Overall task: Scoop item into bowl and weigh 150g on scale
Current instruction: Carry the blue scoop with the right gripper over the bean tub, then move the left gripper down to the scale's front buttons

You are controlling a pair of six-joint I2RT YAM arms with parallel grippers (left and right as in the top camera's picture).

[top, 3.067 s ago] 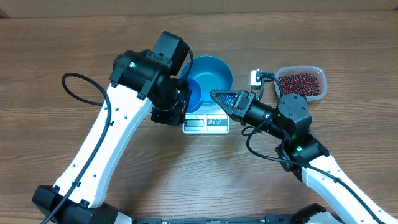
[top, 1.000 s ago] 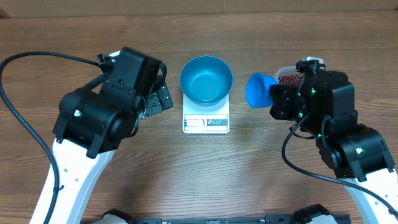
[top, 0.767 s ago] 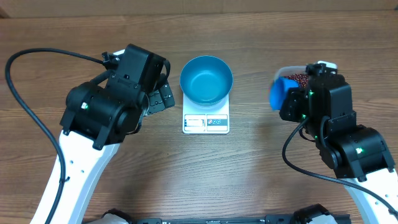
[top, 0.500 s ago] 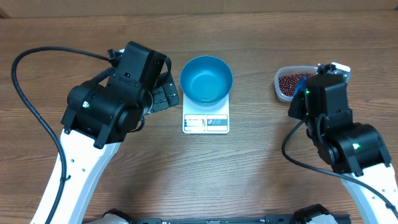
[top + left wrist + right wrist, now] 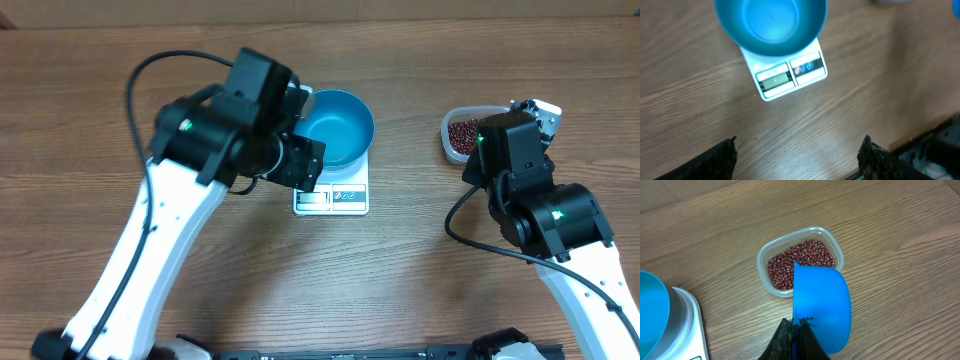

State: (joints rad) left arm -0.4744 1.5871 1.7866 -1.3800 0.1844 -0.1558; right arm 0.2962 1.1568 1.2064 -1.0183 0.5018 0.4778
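Observation:
The blue bowl [image 5: 335, 125] stands on the white scale [image 5: 331, 197] and shows no beans inside. My left gripper [image 5: 797, 160] is open, its fingertips [image 5: 720, 157] wide apart above bare wood in front of the scale [image 5: 790, 75] and bowl [image 5: 771, 22]. In the overhead view the left gripper [image 5: 305, 165] hangs at the bowl's left rim. The dark red beans [image 5: 800, 262] fill a clear tub [image 5: 836, 247]. My right gripper [image 5: 802, 330] is shut on the handle of a bright blue scoop [image 5: 822, 305], which hovers over the tub's near edge.
The tub [image 5: 450, 128] sits at the right of the table, partly under my right arm [image 5: 520, 180]. The left arm [image 5: 200, 150] reaches across the table's left half. In the right wrist view the bowl's rim [image 5: 652, 315] and the scale's corner [image 5: 687, 325] show at the left.
My left arm has swung right, from beside the bowl to its left rim over the scale. My right arm has carried the scoop right, from between bowl and tub to over the tub.

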